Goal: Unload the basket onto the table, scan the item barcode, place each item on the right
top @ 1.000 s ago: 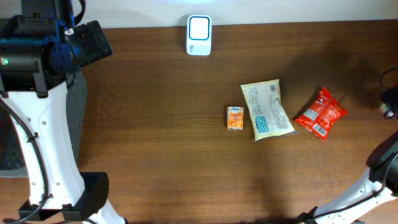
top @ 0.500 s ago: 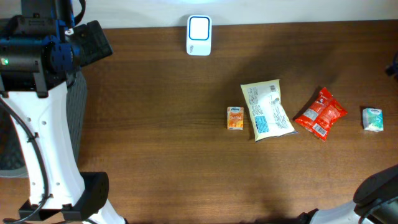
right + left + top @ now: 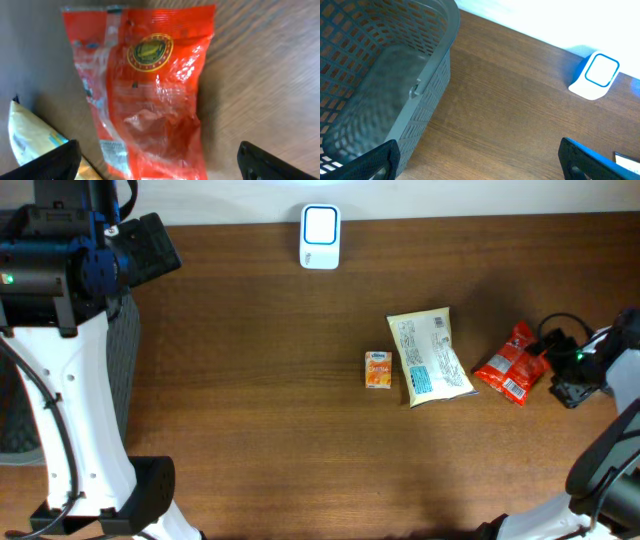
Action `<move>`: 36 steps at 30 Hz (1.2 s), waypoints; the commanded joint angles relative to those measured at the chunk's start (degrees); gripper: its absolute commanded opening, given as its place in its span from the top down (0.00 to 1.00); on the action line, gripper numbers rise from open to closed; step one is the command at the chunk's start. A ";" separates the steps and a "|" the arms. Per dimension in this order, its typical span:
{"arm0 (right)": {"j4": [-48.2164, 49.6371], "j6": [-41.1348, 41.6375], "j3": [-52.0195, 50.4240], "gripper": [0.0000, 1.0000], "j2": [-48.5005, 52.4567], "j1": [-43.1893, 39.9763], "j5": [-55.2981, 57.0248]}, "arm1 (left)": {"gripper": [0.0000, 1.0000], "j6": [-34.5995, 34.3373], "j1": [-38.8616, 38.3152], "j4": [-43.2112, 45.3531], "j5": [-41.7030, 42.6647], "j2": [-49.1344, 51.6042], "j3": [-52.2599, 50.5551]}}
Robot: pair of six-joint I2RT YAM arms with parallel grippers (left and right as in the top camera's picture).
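Right gripper (image 3: 562,370) is spread wide, just beside the red packet (image 3: 515,362) lying flat on the worktop (image 3: 250,410). I'd centre over its middle, drop low, pinch across the width, and keep the label end clear for the scanner (image 3: 320,223). Left gripper (image 3: 480,167) is spread too, over by the basket (image 3: 380,75).

Light comes from 12 o'clock in the overhead view: a pale strip behind the table (image 3: 250,380) is blown out, and the white scanner (image 3: 320,223) glows with little detail. The wood darkens toward 3 o'clock, with a soft shadow near 2 o'clock. In the right wrist view, glare streaks the crinkled red packet (image 3: 150,100), whose 9 o'clock side is shaded; its print looks soft, perhaps from motion blur. In the left wrist view the basket (image 3: 370,75) is dim and soft, and the 1 o'clock corner is washed out.
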 commanded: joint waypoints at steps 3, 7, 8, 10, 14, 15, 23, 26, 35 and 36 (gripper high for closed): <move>3.19 -0.68 -2.21 0.01 3.74 10.64 -3.08 | 0.01 0.68 0.00 -0.02 -0.39 -0.02 -0.09; 5.77 -2.14 -2.21 0.02 4.87 22.77 -1.01 | 0.01 0.68 0.00 -0.02 -0.39 -0.02 -0.09; 6.21 -2.16 -2.19 0.03 4.87 25.24 -0.70 | 0.01 0.68 0.00 -0.02 -0.39 -0.02 -0.09; 6.25 -2.16 -2.19 0.04 4.87 29.16 -0.87 | 0.01 0.68 0.00 -0.02 -0.39 -0.02 -0.09; 0.00 -5.62 2.10 0.04 3.58 33.07 -1.36 | 0.01 0.68 0.00 -0.02 -0.39 -0.02 -0.09; -2.12 -7.13 4.48 0.04 2.95 33.00 -1.36 | 0.01 0.68 0.00 -0.02 -0.39 -0.02 -0.09; -9.81 -13.09 25.40 0.03 2.03 31.26 31.71 | 0.01 0.68 0.00 -0.02 -0.39 -0.02 -0.09; -6.58 -13.03 25.40 0.03 4.50 26.45 36.46 | 0.01 0.68 0.00 -0.02 -0.39 -0.02 -0.09; -6.84 -15.76 25.38 0.03 17.59 19.76 7.06 | 0.01 0.68 0.00 -0.02 -0.39 -0.02 -0.09; -8.15 -15.74 25.38 0.04 17.70 20.46 4.96 | 0.01 0.68 0.00 -0.02 -0.39 -0.02 -0.09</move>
